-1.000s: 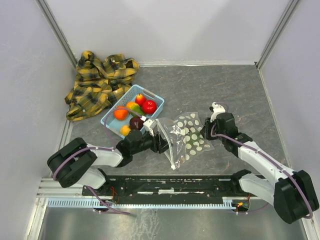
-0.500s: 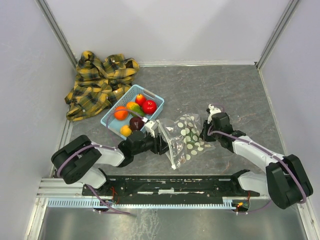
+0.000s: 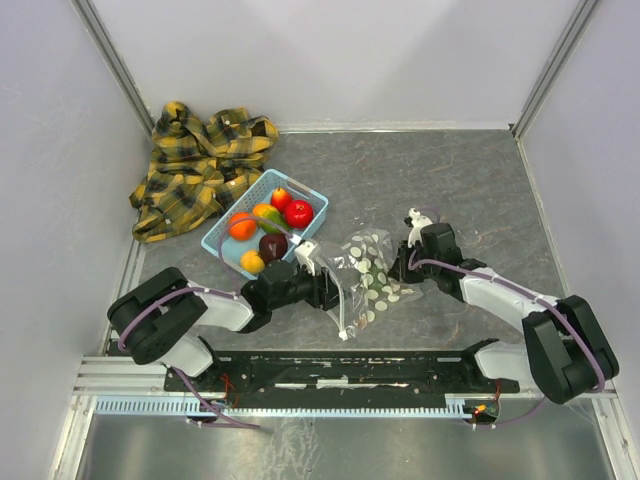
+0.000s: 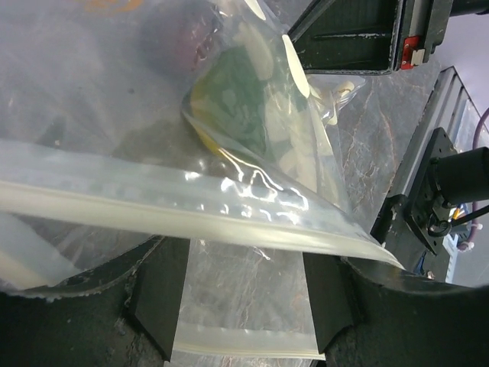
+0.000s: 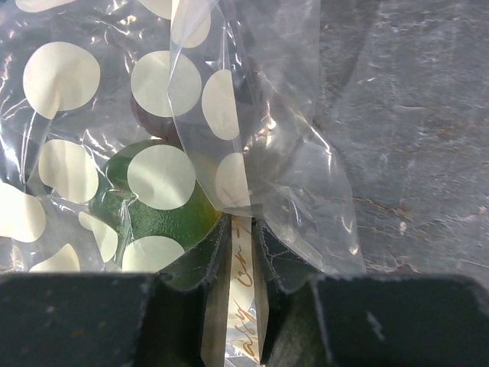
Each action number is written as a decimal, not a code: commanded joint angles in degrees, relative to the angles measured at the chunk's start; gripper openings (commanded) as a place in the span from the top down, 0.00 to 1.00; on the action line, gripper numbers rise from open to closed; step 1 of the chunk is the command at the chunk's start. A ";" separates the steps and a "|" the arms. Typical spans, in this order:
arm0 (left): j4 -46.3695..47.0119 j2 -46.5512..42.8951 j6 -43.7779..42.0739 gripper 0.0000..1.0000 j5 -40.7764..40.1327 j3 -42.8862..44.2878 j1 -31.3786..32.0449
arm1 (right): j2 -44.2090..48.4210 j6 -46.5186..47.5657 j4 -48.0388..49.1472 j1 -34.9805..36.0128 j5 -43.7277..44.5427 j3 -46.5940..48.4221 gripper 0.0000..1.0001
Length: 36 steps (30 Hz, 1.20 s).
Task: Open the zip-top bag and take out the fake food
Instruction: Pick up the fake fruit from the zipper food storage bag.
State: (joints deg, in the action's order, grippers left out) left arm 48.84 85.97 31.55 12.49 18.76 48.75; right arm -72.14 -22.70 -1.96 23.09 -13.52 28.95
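Right end effector (image 5: 237, 260) pinches the zip-top bag (image 5: 153, 115); left end effector (image 4: 244, 283) gapes around it.

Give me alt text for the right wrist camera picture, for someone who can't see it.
The right tool pinches a fold of the clear, white-dotted zip-top bag at bottom centre. A green fake fruit sits inside the bag just left of the pinch, over a grey marbled table.

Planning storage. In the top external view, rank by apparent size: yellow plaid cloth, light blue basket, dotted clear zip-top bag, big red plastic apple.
1. Plaid cloth
2. Blue basket and dotted zip-top bag, about alike
3. Red apple
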 commanded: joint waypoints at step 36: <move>17.50 10.83 -37.67 0.21 -4.32 0.67 3.20 | -12.45 4.81 3.18 1.63 -11.32 12.04 0.71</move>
State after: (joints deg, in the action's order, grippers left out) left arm 61.49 96.07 -0.95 10.44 18.33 51.07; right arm -83.61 -19.14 -0.62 23.97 -23.14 38.22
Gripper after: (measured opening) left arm 0.787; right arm 0.291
